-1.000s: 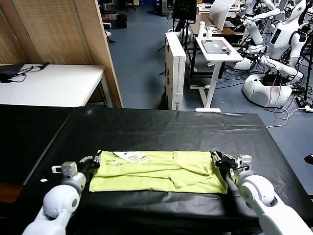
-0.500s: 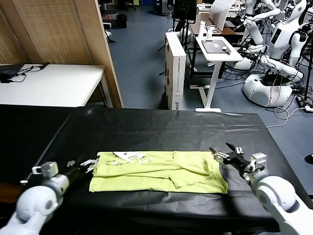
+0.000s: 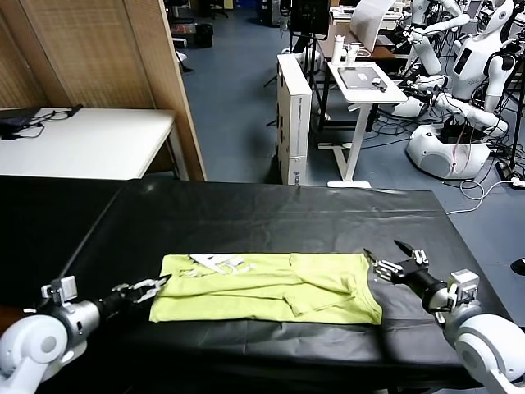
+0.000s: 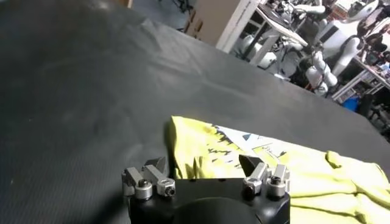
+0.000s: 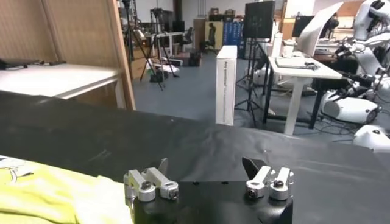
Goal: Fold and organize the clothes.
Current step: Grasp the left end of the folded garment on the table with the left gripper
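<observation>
On the black table [image 3: 271,217], the folded T-shirt [image 3: 271,287] lies flat between left gripper [image 3: 148,289] and right gripper [image 3: 395,261], both wide open and empty, presumably just off its ends, ready for another fold.

A black cloth is covering the tabletop [image 3: 271,217], lying slightly wrinkled. Behind it on the left, a white table [image 3: 82,141] is standing beside a wooden partition [image 3: 107,53]. A tall white box [image 3: 294,115] is standing upright on the blue floor [image 3: 230,98], near a white desk [image 3: 365,82].
</observation>
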### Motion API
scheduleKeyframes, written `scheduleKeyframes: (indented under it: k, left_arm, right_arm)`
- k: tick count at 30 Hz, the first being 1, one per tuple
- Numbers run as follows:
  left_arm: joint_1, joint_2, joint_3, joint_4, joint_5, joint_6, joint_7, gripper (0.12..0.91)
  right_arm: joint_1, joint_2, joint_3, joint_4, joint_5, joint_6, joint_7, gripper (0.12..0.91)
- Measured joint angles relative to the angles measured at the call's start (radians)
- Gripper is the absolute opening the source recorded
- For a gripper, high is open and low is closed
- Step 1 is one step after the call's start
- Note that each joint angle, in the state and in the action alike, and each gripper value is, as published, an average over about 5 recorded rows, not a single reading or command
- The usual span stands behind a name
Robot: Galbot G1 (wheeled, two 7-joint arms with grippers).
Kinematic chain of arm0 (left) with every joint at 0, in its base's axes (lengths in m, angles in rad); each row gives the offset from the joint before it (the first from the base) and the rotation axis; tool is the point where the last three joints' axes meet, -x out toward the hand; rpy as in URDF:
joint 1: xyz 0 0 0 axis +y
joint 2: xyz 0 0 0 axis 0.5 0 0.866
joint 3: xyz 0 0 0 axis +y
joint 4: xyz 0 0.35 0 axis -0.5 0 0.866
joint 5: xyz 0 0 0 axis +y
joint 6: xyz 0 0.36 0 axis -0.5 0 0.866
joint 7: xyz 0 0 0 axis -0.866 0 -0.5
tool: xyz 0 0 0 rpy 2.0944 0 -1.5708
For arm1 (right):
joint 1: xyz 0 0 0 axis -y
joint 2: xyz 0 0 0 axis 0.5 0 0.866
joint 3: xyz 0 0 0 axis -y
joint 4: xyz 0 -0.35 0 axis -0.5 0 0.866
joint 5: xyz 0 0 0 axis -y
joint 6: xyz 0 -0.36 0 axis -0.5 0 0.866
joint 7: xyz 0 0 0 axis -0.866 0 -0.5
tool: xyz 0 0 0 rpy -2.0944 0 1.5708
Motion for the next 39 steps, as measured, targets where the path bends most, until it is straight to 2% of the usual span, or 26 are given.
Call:
scheduleKeyframes:
  k: [14, 26, 34, 39]
  left_arm:
    - [-0.006, -0.045, 0.03, 0.007, 0.053, -0.003, 0.01, 0.907]
    - [-0.007, -0.071, 0.042, -0.001, 0.055, -0.003, 0.013, 0.901]
    - [-0.012, -0.075, 0.046, 0.005, 0.048, -0.002, 0.008, 0.822]
    - [-0.011, -0.075, 0.046, 0.01, 0.047, -0.002, 0.006, 0.685]
  right_arm:
    - [-0.005, 0.0, 0.0, 0.014, -0.004, -0.015, 0.003, 0.907]
    - [0.007, 0.002, -0.021, 0.023, -0.009, -0.017, 0.006, 0.907]
    - [0.005, 0.004, -0.025, 0.023, -0.018, -0.018, 0.006, 0.907]
    - [0.007, 0.009, -0.034, 0.024, -0.029, -0.018, 0.006, 0.907]
